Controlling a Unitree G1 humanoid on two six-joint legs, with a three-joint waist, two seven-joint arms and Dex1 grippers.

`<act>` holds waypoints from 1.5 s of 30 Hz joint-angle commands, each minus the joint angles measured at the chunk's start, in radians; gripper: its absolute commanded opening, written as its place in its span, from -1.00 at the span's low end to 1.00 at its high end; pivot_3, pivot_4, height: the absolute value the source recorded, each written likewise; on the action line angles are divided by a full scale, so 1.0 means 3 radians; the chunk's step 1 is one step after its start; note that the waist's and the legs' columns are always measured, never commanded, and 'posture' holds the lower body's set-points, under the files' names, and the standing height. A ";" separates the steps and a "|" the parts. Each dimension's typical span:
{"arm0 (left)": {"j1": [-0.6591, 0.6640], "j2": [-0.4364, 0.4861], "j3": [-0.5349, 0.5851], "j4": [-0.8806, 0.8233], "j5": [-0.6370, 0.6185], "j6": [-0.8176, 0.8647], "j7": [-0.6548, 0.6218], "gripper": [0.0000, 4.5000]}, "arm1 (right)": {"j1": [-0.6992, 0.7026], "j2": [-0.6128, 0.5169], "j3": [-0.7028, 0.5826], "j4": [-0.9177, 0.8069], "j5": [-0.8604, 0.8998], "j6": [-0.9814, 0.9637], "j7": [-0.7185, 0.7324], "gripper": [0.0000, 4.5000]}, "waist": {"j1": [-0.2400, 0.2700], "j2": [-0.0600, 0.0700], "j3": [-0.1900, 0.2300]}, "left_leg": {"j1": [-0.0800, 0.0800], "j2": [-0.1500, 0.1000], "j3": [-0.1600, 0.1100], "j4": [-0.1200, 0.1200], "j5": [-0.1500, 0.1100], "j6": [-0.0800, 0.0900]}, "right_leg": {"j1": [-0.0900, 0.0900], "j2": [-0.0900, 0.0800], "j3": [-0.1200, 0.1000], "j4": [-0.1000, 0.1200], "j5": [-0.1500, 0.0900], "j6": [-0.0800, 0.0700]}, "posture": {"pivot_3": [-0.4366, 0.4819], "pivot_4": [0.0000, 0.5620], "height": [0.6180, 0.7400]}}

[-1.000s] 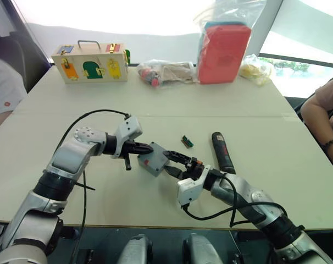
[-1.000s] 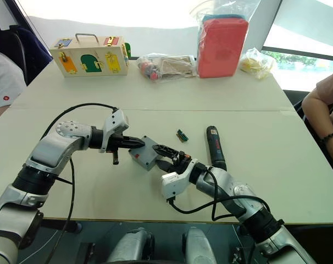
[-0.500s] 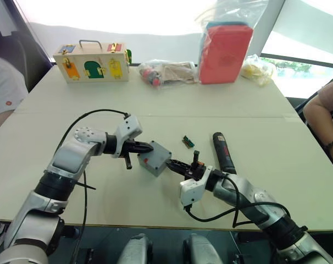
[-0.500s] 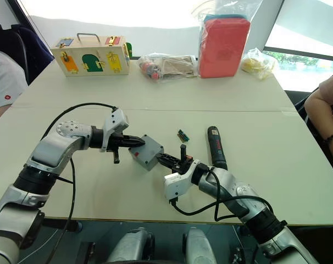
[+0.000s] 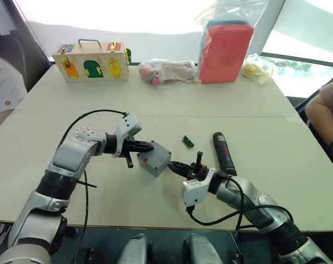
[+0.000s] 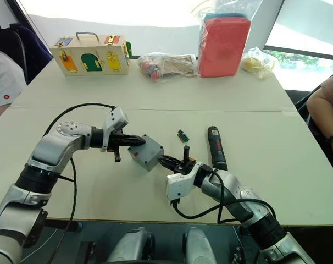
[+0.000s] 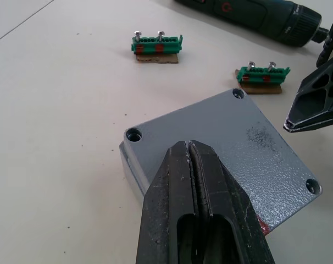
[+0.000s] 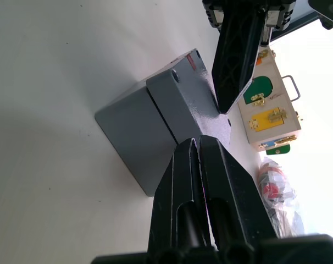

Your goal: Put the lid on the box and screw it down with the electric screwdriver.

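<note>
At the far left corner of the table stands a wooden latch box with coloured fittings and a wire handle. The left gripper reaches in from the left with its fingers pressed together, their tips at the far-left edge of the lid, which already sits on the box. The grey enclosure lies near the middle of the table, turned so its corners point roughly along and across the table; a small red mark shows on its near-left side wall. In the left wrist view three of the lid's corner holes can be seen, the fourth hidden behind the fingers, and none of the three holds a screw. The right gripper comes from the right, fingers closed with nothing between them, tips just beside the box's right corner; contact cannot be made out. Two green connector pieces lie beyond the box. Further right the electric screwdriver lies flat, long axis running from near to far; its bit is not discernible. A red bagged item stands at the far edge, and a person's arm is cut off at the right border.
</note>
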 commanded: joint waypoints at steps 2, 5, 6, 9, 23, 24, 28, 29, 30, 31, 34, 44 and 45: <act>-0.0184 -0.0039 0.0324 0.0008 -0.0256 0.0157 0.0045 -1.00 | -0.0073 0.0072 0.0004 0.0006 0.0041 -0.0013 0.0002 -0.97 | 0.0001 -0.0004 0.0003 | -0.0001 0.0000 0.0000 0.0000 0.0000 0.0000 | -0.0001 0.0000 0.0000 0.0000 0.0000 0.0000 | -0.05 -0.47 0.97; -0.0240 -0.0037 0.0412 0.0061 -0.0314 0.0216 0.0083 -1.00 | -0.0098 0.0097 0.0005 0.0028 0.0042 -0.0015 0.0006 -0.97 | 0.0000 -0.0005 0.0005 | -0.0003 0.0000 0.0000 0.0000 0.0001 -0.0002 | -0.0002 -0.0001 0.0000 -0.0001 0.0000 0.0000 | -0.05 -0.47 0.97; -0.0259 -0.0032 0.0430 0.0096 -0.0310 0.0205 0.0102 -1.00 | -0.0101 0.0101 0.0005 0.0038 0.0040 -0.0020 0.0001 -0.97 | 0.0000 -0.0005 0.0005 | -0.0003 0.0000 -0.0001 0.0000 0.0002 -0.0003 | -0.0002 -0.0001 0.0000 -0.0002 0.0000 0.0000 | -0.05 -0.47 0.97; -0.0299 -0.0004 0.0447 0.0230 -0.0249 0.0128 0.0142 -1.00 | -0.0109 0.0115 0.0005 0.0054 0.0033 -0.0017 -0.0010 -0.97 | 0.0000 -0.0005 0.0005 | -0.0003 0.0000 -0.0001 -0.0001 0.0002 -0.0004 | -0.0002 -0.0001 0.0000 -0.0002 0.0000 0.0000 | -0.05 -0.47 0.97; -0.0046 0.0181 0.0286 0.0243 -0.0127 0.0009 -0.0043 -1.00 | -0.0176 0.0223 0.0017 0.0156 0.0025 0.0018 -0.0024 -0.97 | 0.0004 -0.0006 0.0005 | -0.0004 0.0000 -0.0001 -0.0004 0.0004 -0.0008 | -0.0004 -0.0003 0.0000 -0.0004 0.0000 0.0000 | -0.05 -0.47 0.97; -0.0036 0.0182 0.0288 0.0225 -0.0128 0.0019 -0.0044 -1.00 | -0.0178 0.0230 0.0018 0.0162 0.0022 0.0019 -0.0026 -0.97 | 0.0002 -0.0006 0.0005 | -0.0004 0.0000 -0.0001 -0.0004 0.0004 -0.0008 | -0.0004 -0.0003 0.0000 -0.0004 0.0000 0.0000 | -0.05 -0.47 0.97; -0.0014 0.0184 0.0290 0.0153 -0.0141 0.0068 -0.0040 -1.00 | -0.0165 0.0237 -0.0003 0.0171 0.0020 0.0031 -0.0026 -0.97 | -0.0001 -0.0006 0.0005 | -0.0004 0.0000 -0.0001 -0.0005 0.0004 -0.0008 | -0.0004 -0.0003 0.0000 -0.0004 0.0000 0.0000 | -0.05 -0.47 0.97; -0.0019 0.0179 0.0289 0.0147 -0.0143 0.0078 -0.0038 -1.00 | -0.0161 0.0231 -0.0006 0.0173 0.0020 0.0028 -0.0029 -0.97 | -0.0001 -0.0006 0.0005 | -0.0004 0.0000 -0.0001 -0.0005 0.0004 -0.0008 | -0.0005 -0.0003 0.0000 -0.0004 0.0000 0.0000 | -0.05 -0.47 0.97; -0.0024 0.0169 0.0282 0.0140 -0.0142 0.0087 -0.0036 -1.00 | -0.0158 0.0227 -0.0007 0.0175 0.0023 0.0028 -0.0029 -0.97 | -0.0001 -0.0006 0.0005 | -0.0004 0.0000 -0.0001 -0.0005 0.0004 -0.0008 | -0.0005 -0.0003 0.0000 -0.0004 0.0000 0.0000 | -0.05 -0.47 0.97; -0.0028 0.0154 0.0271 0.0130 -0.0139 0.0095 -0.0029 -1.00 | -0.0156 0.0224 -0.0010 0.0173 0.0023 0.0029 -0.0031 -0.97 | -0.0001 -0.0006 0.0005 | -0.0004 0.0000 -0.0001 -0.0005 0.0004 -0.0008 | -0.0004 -0.0003 0.0000 -0.0004 0.0000 0.0000 | -0.05 -0.47 0.97; -0.0023 0.0126 0.0233 0.0109 -0.0127 0.0101 -0.0031 -1.00 | -0.0159 0.0226 -0.0014 0.0171 0.0022 0.0039 -0.0032 -0.97 | 0.0000 -0.0006 0.0005 | -0.0004 0.0000 -0.0001 -0.0005 0.0004 -0.0008 | -0.0004 -0.0003 0.0000 -0.0004 0.0000 0.0000 | -0.05 -0.47 0.97; -0.0057 0.0060 0.0209 0.0180 -0.0100 0.0054 0.0025 -1.00 | -0.0148 0.0234 -0.0015 0.0152 0.0020 0.0071 -0.0033 -0.97 | -0.0001 -0.0006 0.0005 | -0.0004 -0.0001 -0.0001 -0.0005 0.0004 -0.0008 | -0.0004 -0.0003 0.0000 -0.0004 0.0000 0.0000 | -0.05 -0.47 0.97; -0.0080 0.0049 0.0235 0.0205 -0.0107 0.0052 0.0042 -1.00 | -0.0148 0.0232 -0.0016 0.0153 0.0020 0.0072 -0.0033 -0.97 | 0.0001 -0.0006 0.0005 | -0.0004 -0.0001 -0.0001 -0.0005 0.0004 -0.0008 | -0.0004 -0.0003 0.0000 -0.0004 0.0000 0.0000 | -0.05 -0.47 0.97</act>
